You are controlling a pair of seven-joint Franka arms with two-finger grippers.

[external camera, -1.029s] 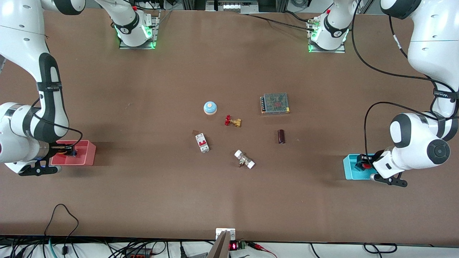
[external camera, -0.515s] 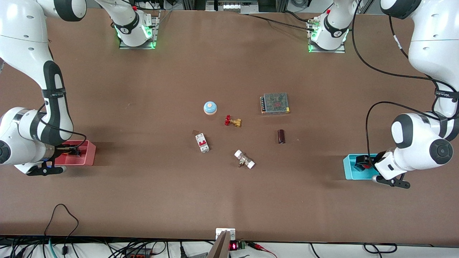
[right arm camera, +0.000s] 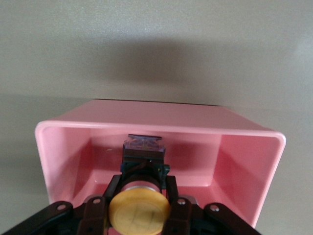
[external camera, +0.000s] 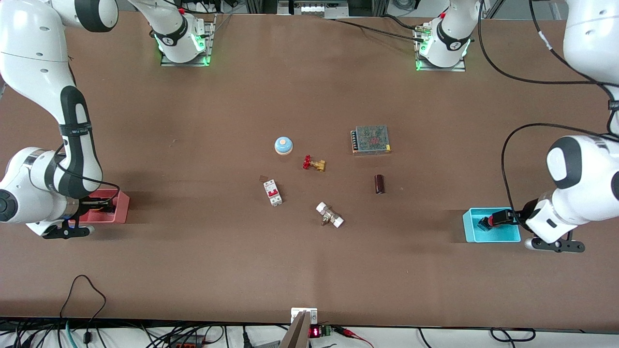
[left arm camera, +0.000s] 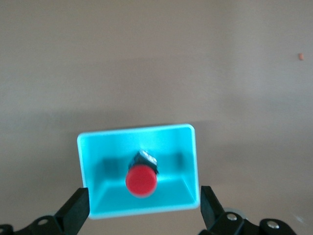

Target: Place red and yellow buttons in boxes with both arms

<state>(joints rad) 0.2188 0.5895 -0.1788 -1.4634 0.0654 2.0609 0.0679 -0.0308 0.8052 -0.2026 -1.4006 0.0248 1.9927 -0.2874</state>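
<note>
The red button [left arm camera: 141, 179] lies in the cyan bin [left arm camera: 88, 161], apart from the fingers. My left gripper [left arm camera: 143, 203] is open above the bin, one finger on each side of it. In the front view the left gripper [external camera: 504, 216] is at the cyan bin [external camera: 468, 227], with the red button [external camera: 489, 221] inside. My right gripper [right arm camera: 141, 196] is shut on the yellow button [right arm camera: 139, 210] and holds it inside the pink bin [right arm camera: 244, 156]. In the front view the right gripper [external camera: 99, 205] is at the pink bin [external camera: 121, 207]; the yellow button is hidden there.
Mid-table lie a blue dome on a beige base [external camera: 283, 145], a brass valve with a red handle [external camera: 314, 164], a white breaker [external camera: 272, 192], a white-ended fitting [external camera: 330, 215], a dark cylinder [external camera: 379, 183] and a metal power supply [external camera: 370, 139].
The left hand has drawn back from the cyan bin toward the left arm's end of the table, leaving the red button in it. The right hand has shifted slightly at the pink bin.
</note>
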